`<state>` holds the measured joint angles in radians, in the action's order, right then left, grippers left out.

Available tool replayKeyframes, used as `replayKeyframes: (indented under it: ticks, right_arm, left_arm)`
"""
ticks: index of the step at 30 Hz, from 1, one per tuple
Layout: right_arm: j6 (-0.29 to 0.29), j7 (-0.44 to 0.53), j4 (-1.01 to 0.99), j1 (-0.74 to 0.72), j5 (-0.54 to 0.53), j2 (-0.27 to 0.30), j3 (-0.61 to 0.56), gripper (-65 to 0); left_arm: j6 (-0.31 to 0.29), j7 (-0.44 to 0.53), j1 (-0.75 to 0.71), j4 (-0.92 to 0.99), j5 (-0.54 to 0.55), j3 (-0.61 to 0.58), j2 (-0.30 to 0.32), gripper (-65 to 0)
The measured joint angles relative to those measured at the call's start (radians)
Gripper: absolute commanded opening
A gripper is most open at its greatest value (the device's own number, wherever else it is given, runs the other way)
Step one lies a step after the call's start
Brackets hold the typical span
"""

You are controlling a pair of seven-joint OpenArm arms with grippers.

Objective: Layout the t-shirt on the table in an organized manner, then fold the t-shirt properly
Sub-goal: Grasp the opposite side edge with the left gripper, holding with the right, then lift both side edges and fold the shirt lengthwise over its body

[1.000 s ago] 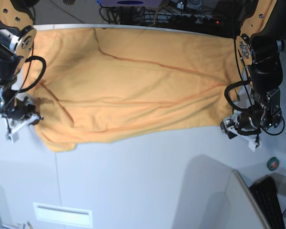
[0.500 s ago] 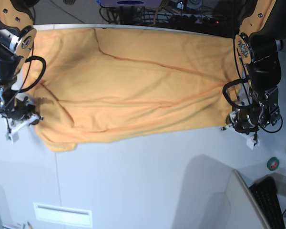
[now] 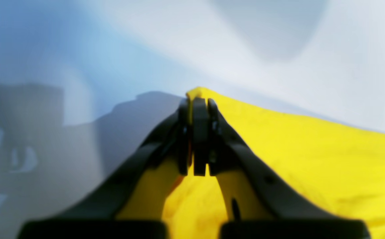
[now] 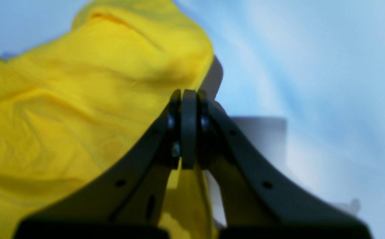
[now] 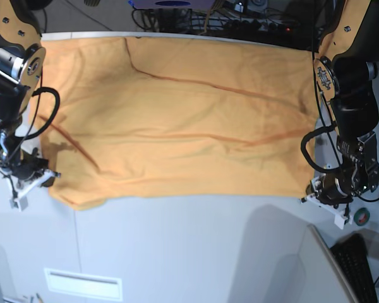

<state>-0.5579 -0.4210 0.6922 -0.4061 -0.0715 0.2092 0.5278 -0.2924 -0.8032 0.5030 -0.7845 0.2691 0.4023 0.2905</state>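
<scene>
The orange-yellow t-shirt (image 5: 177, 126) lies spread wide across the far half of the white table (image 5: 189, 252), with a few long creases. My left gripper (image 5: 316, 194) is at the shirt's near right corner, low over the table. In the left wrist view the left gripper (image 3: 195, 103) is shut on the shirt's corner (image 3: 312, 149). My right gripper (image 5: 41, 178) is at the near left corner. In the right wrist view the right gripper (image 4: 187, 96) is shut with shirt fabric (image 4: 63, 99) pinched between its jaws. No lettering shows.
A dark keyboard (image 5: 360, 265) and a green tape roll (image 5: 362, 216) sit at the near right, beside a slanted white panel edge (image 5: 322, 259). Cables and equipment (image 5: 240, 16) line the far edge. A thin seam (image 5: 76, 252) and a white label (image 5: 82, 284) mark the near table.
Both grippers have moved toward the near edge, drawing the shirt's near hem with them. The hem now runs straighter and the fabric lies flatter.
</scene>
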Motion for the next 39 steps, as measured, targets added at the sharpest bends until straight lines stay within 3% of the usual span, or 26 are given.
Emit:
replayKeyframes:
  ticks: [8, 24, 35, 39]
  right_arm:
    - [0.0, 0.01, 0.124, -0.002, 0.002, -0.003, -0.002, -65.0]
    - [0.0, 0.103, 0.17, 0.023, 0.0, -0.009, -0.002, -65.0]
    - [0.0, 0.103, 0.17, 0.091, 0.0, -0.011, -0.003, -65.0]
    - [0.0, 0.104, 0.17, 0.108, 0.002, -0.011, -0.005, -65.0]
  left_arm:
    - [0.0, -0.005, 0.01, -0.056, 0.0, -0.132, -0.003, -65.0]
    - [0.0, -0.002, 0.061, -0.107, -0.004, -0.142, -0.051, -65.0]
    - [0.0, -0.008, -0.045, -0.12, -0.004, -0.135, -0.053, -65.0]
    - [0.0, -0.01, -0.108, -0.218, 0.0, -0.135, -0.056, -65.0]
